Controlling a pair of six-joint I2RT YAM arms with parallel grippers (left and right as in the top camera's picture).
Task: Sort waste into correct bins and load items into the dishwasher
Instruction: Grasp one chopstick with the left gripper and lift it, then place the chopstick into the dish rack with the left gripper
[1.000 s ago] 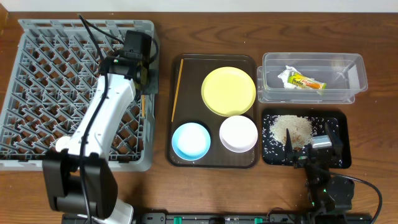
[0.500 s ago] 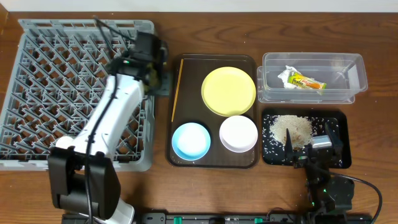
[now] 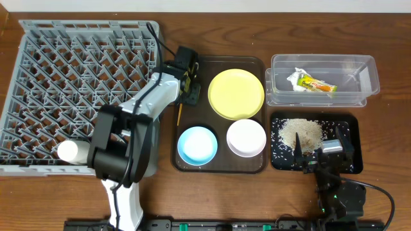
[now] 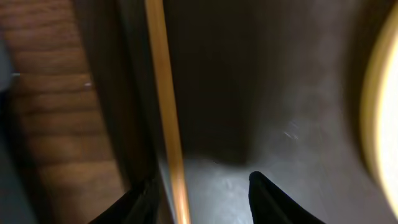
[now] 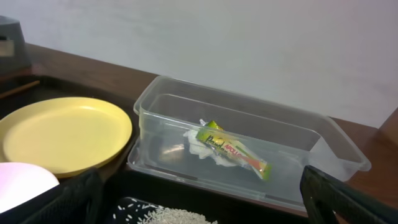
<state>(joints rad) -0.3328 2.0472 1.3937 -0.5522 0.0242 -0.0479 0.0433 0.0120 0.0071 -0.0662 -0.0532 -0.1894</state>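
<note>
From above, the wrapper point(image 3: 316, 84) and the paper scrap point(image 3: 296, 77) lie together in the clear tub point(image 3: 371, 69), so the waste looks sorted. The black tray point(image 3: 352, 128) holds only loose grains. Of the dishes, 1 looks loaded: the white cup point(image 3: 67, 151) lies in the grey rack point(image 3: 83, 38), at its front left. The yellow plate point(image 3: 236, 94), blue bowl point(image 3: 197, 144), white bowl point(image 3: 246, 137) and one chopstick sit on the brown serving tray point(image 3: 218, 167) on the desk, all yet to be loaded. The left tool point(image 3: 191, 86) hangs over that tray's left edge by the chopstick. The right tool point(image 3: 319, 146) sits over the black tray.

At the left wrist, the 2 fingertips point(image 4: 140, 202) stand apart, astride the chopstick and gripping nothing. I judge the chopstick to be the item to pick up next.

At the right wrist, the fingers point(image 5: 81, 193) are spread wide and empty, facing the tub with its wrapper and paper.
</note>
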